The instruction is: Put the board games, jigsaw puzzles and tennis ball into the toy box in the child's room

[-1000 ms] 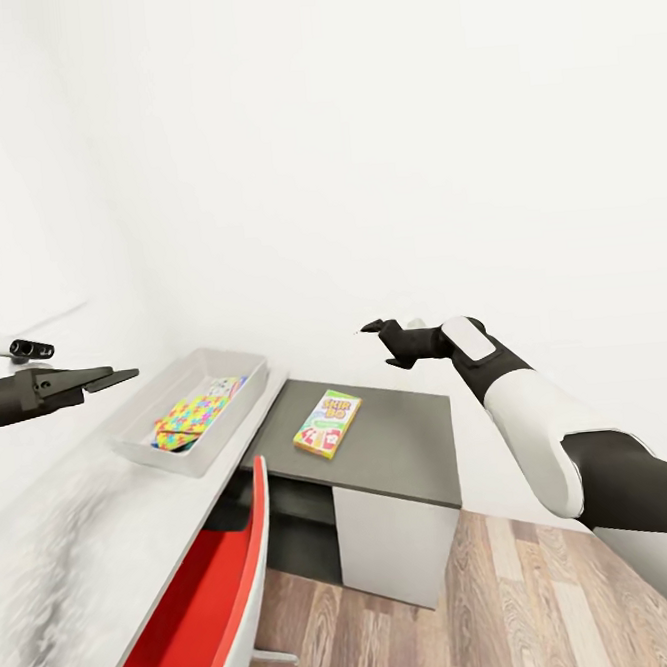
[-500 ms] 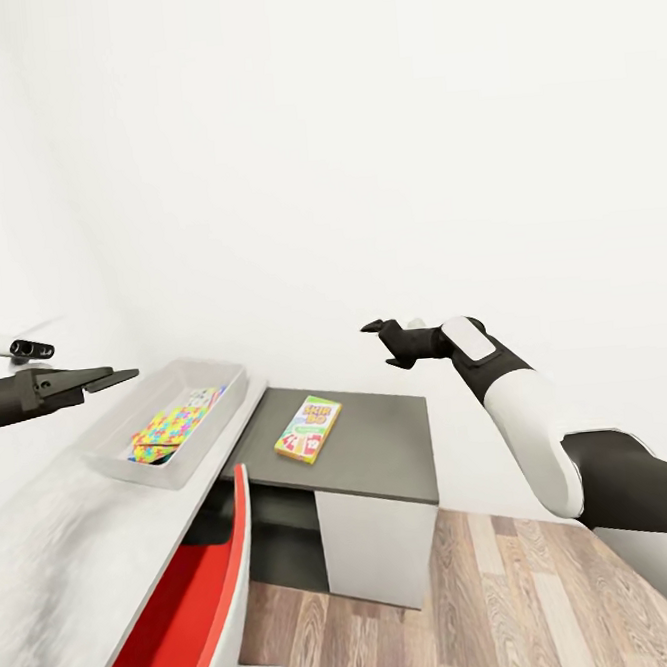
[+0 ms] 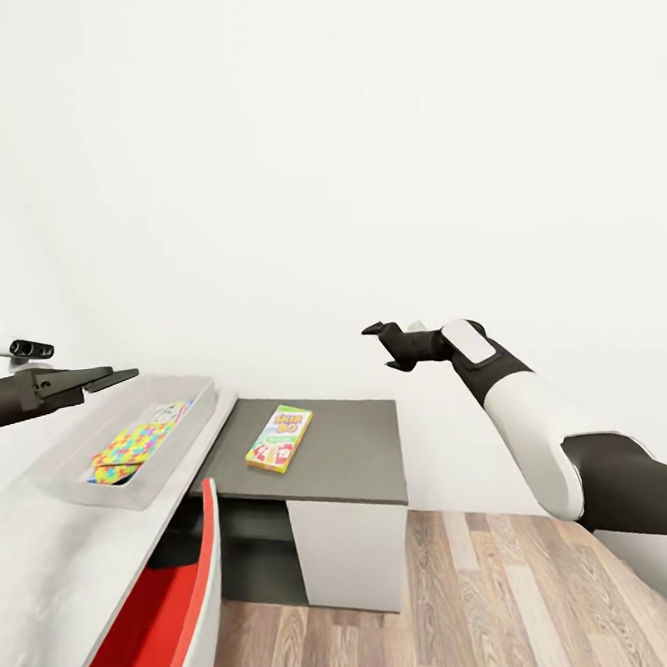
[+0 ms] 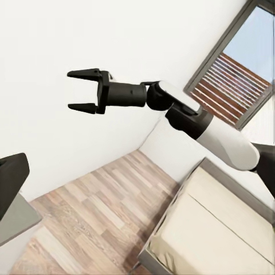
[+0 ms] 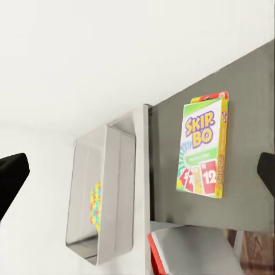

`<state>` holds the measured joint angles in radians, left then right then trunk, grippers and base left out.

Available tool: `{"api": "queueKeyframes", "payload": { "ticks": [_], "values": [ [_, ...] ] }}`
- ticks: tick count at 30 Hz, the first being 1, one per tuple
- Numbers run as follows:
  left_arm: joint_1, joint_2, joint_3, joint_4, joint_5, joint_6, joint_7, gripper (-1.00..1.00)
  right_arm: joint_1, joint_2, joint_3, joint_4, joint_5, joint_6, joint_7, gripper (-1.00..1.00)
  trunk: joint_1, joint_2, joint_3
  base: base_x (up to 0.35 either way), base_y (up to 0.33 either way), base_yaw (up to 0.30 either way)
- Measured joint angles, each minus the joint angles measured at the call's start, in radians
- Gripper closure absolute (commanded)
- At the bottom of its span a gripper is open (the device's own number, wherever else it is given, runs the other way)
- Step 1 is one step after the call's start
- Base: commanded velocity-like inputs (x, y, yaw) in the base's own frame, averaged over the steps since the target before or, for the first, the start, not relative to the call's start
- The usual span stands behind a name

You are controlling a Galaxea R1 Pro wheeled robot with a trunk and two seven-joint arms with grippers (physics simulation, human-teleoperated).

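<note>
Board games: one in view (image 3: 280,438) — a flat yellow-green box with red, lying on the dark grey side unit (image 3: 354,462), outside the tray.
Toy box: one shallow grey tray (image 3: 172,451) with rounded corners, on the pale desk top (image 3: 53,586).
Puzzles: one multicoloured sheet (image 3: 132,445) of interlocking pieces inside the tray.
Chair: one (image 3: 184,606), red seat with a white shell.
Left gripper (image 3: 116,376): empty; open or closed — cannot tell.
Right gripper (image 4: 80,90): fingers spread, empty.
Floor: wood planks (image 3: 475,603).
</note>
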<state>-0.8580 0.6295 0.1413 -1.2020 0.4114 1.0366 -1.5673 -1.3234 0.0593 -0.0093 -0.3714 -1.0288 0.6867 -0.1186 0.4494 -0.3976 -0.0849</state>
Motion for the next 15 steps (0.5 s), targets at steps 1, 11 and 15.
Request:
{"api": "queueKeyframes", "payload": {
  "ticks": [1,11,15],
  "values": [
    [0.000,0.000,0.000,0.000,0.000,0.000,0.000,-1.00,0.002,0.000,-0.001,0.000,0.000,0.000,0.000,-1.00,0.000,0.000,0.001,-0.080,-0.230,-0.187],
    [0.000,-0.001,0.000,0.000,0.000,0.000,0.000,-1.00,0.006,-0.001,-0.002,0.000,0.000,0.000,0.000,-1.00,0.000,0.000,0.016,-0.086,-0.257,-0.187],
    [0.000,-0.001,0.000,-0.001,0.000,0.000,0.000,-1.00,0.006,-0.001,-0.002,0.000,0.000,0.000,0.000,-1.00,0.000,0.000,0.021,-0.044,-0.102,-0.104]
  ]
}}
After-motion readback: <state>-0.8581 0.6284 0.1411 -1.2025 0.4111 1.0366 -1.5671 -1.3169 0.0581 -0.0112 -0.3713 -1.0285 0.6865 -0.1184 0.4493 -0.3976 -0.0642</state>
